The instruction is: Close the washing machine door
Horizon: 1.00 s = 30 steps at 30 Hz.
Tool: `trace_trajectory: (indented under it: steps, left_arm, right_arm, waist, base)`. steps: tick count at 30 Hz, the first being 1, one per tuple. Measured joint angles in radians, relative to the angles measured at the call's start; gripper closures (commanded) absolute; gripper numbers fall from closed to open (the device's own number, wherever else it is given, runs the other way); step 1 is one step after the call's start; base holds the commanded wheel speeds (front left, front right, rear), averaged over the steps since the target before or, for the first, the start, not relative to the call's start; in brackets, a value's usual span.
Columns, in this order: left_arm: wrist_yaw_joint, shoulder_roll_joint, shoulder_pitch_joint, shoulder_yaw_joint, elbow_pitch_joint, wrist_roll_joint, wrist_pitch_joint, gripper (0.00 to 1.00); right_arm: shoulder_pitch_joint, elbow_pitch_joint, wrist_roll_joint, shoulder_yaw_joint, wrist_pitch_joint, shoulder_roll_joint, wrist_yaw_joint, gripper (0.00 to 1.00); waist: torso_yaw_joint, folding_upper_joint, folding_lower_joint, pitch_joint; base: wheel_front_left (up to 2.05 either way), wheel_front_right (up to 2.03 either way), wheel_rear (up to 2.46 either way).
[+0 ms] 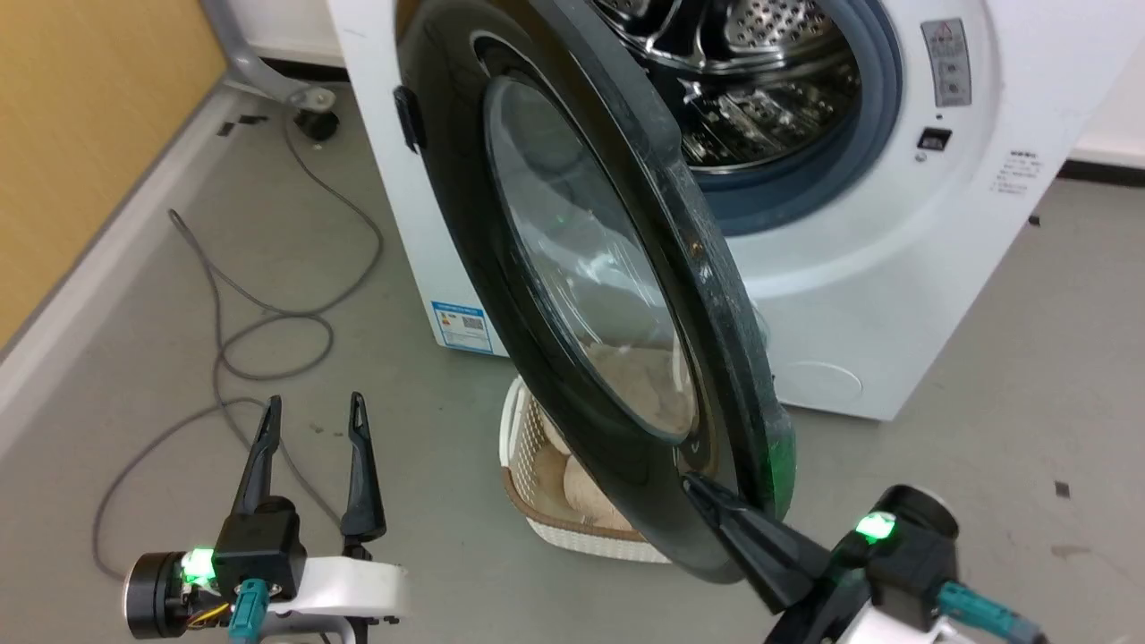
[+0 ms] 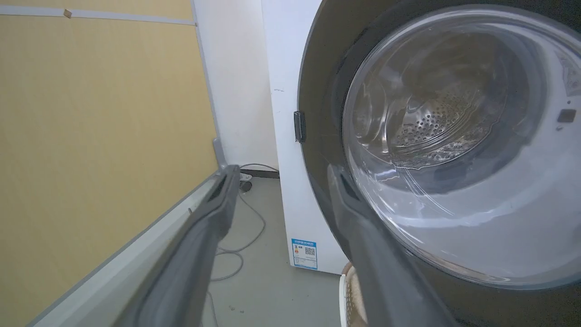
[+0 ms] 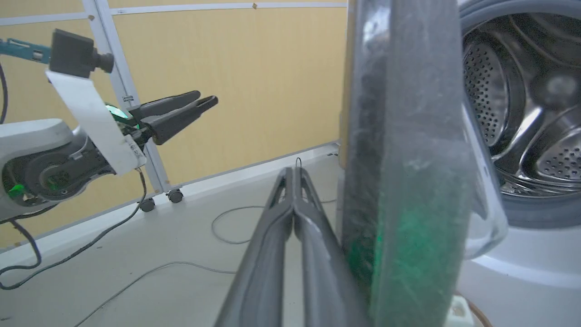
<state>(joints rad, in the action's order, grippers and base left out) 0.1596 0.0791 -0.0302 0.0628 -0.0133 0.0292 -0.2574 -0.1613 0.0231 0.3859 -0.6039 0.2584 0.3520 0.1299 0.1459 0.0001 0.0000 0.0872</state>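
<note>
Far left stands a yellow wall panel (image 1: 80,134), and a grey cable (image 1: 268,313) loops over the floor (image 1: 1029,358) below it. The left gripper (image 1: 315,402) hovers at the lower left with its two dark fingers spread apart and nothing between them, well clear of the machine. In the right wrist view this gripper (image 3: 206,96) hangs in the air in front of the panel.

Next comes the washing machine (image 1: 894,268), white, with a small blue sticker (image 1: 461,326) low on its front. The washing machine door (image 1: 572,277) stands roughly half open — hinged at the machine's left side, its free edge swung out toward the robot. Behind it the steel drum (image 1: 760,72) lies exposed. A white woven basket (image 1: 581,541) sits on the floor under the door, with beige soft shapes inside it.

At the lower right, the right gripper (image 1: 693,483) has its fingers pressed together, holding nothing. They lie against the outer face of the door at its lower free edge — right beside it in the right wrist view.
</note>
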Motion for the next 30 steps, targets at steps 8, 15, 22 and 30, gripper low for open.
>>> trace_trajectory:
  steps: [8, 15, 22, 30]
  left_arm:
    - [0.000, -0.005, -0.023, 0.010, 0.008, -0.001, 0.000, 0.00]
    - [0.005, -0.014, -0.101, 0.043, 0.022, -0.001, 0.000, 0.00]
    - [0.015, -0.026, -0.174, 0.090, 0.036, 0.001, 0.000, 0.00]
    - [0.036, -0.027, -0.219, 0.121, 0.042, 0.016, 0.000, 0.00]
  right_arm:
    - [0.007, -0.013, -0.045, 0.189, 0.000, -0.017, 0.002, 1.00]
    - [-0.098, -0.103, -0.075, 0.337, 0.000, -0.014, 0.002, 1.00]
    - [-0.263, -0.225, -0.062, 0.437, 0.000, 0.007, 0.002, 1.00]
    - [-0.452, -0.384, -0.070, 0.462, 0.000, 0.055, 0.002, 1.00]
  waist:
    - [-0.020, 0.0000, 0.0000, 0.053]
    - [-0.026, 0.0000, 0.0001, 0.136]
    - [-0.014, 0.0000, 0.0001, 0.238]
    - [0.007, 0.0000, 0.0001, 0.332]
  base:
    - [0.00, 0.00, 0.00]
    - [0.00, 0.00, 0.00]
    - [0.00, 0.00, 0.00]
    - [0.00, 0.00, 0.00]
